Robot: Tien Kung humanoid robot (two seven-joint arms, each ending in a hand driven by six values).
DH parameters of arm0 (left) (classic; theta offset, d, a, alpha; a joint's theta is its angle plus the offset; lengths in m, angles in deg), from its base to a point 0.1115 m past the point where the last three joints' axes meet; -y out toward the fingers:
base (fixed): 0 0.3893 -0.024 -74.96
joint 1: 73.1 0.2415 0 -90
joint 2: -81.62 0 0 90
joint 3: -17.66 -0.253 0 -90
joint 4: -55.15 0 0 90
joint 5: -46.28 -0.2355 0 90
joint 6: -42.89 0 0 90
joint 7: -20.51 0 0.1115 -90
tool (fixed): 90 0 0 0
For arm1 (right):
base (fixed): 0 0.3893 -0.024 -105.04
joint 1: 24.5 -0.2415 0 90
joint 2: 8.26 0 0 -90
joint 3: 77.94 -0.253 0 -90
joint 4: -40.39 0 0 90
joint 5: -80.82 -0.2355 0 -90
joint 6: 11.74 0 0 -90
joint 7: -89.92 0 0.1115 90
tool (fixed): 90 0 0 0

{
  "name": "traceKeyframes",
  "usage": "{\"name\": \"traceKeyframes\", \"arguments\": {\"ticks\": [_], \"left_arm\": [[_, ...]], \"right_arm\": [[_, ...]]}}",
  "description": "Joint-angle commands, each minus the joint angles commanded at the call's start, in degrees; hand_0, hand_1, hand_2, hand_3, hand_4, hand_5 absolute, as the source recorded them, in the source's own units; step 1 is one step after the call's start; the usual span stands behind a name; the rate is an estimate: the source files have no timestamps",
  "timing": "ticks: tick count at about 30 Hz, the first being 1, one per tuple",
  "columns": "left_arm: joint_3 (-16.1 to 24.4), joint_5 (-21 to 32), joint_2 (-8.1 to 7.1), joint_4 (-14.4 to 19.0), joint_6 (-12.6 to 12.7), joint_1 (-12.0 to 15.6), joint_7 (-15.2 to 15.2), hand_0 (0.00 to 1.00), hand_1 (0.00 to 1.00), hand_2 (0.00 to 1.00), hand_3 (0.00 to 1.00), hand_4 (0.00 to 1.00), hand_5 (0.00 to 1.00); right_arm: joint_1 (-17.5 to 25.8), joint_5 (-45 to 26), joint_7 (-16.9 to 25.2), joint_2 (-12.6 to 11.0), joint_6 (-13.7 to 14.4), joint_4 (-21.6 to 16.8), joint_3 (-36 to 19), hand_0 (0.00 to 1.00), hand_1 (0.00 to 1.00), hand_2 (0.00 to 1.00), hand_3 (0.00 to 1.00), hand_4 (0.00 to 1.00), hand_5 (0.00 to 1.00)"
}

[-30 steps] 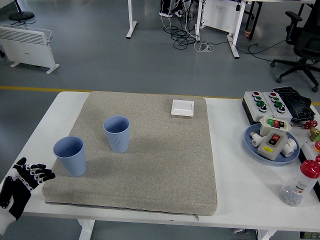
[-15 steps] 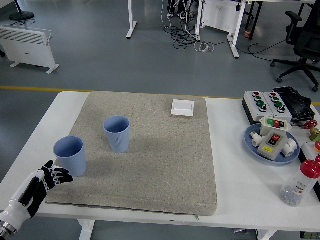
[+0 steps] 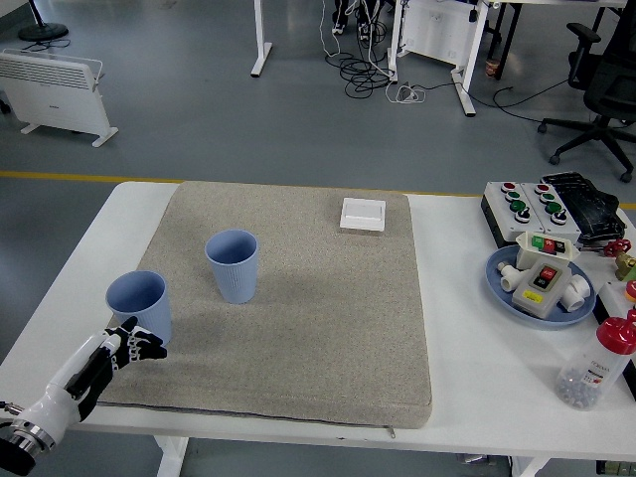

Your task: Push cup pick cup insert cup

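Down in the lower left of the frame, the left hand (image 3: 127,345) reaches in over the table's near edge, fingers extended and loosely spread, holding nothing. Its fingertips sit at the base of the near cup (image 3: 139,307), seemingly just touching its near side; I cannot be sure of contact. That cup stands upright at the left edge of the grey mat (image 3: 328,328), directly up-frame from the hand. The far cup (image 3: 233,264) also stands upright, up and to the right of the first, well apart from it. So the line from hand through near cup runs roughly straight up-frame, and a push along it looks likely to carry the near cup past the left of the other. No right hand is in view.
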Motion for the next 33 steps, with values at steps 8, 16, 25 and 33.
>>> {"name": "traceKeyframes", "arguments": {"ticks": [8, 16, 25, 33], "left_arm": [[-1.13, -5.89, -0.51, -2.08, 0.05, -1.65, -0.05, 0.695, 0.57, 0.504, 0.473, 0.584, 0.998], [-1.43, -9.85, -1.3, -3.02, 0.2, -3.12, 0.39, 0.695, 0.57, 0.504, 0.473, 0.584, 0.998], [-1.52, -10.34, -1.75, -4.93, 0.15, -4.51, 0.07, 0.699, 0.571, 0.507, 0.474, 0.584, 0.998], [-1.49, -11.01, -2.22, -6.79, 0.09, -6.0, -0.3, 0.702, 0.573, 0.505, 0.474, 0.583, 0.998]], "right_arm": [[0.3, -0.15, -0.02, 0.03, 0.02, 0.0, 0.19, 0.723, 0.651, 0.643, 0.573, 0.118, 0.469], [0.52, -0.25, -0.06, 0.09, 0.05, 0.0, 0.33, 0.723, 0.651, 0.643, 0.573, 0.118, 0.468], [0.36, -0.3, -0.08, 0.06, 0.03, 0.0, 0.38, 0.723, 0.65, 0.643, 0.573, 0.119, 0.467], [0.21, -0.27, -0.07, 0.04, 0.01, 0.0, 0.32, 0.723, 0.65, 0.643, 0.573, 0.119, 0.467]]}}
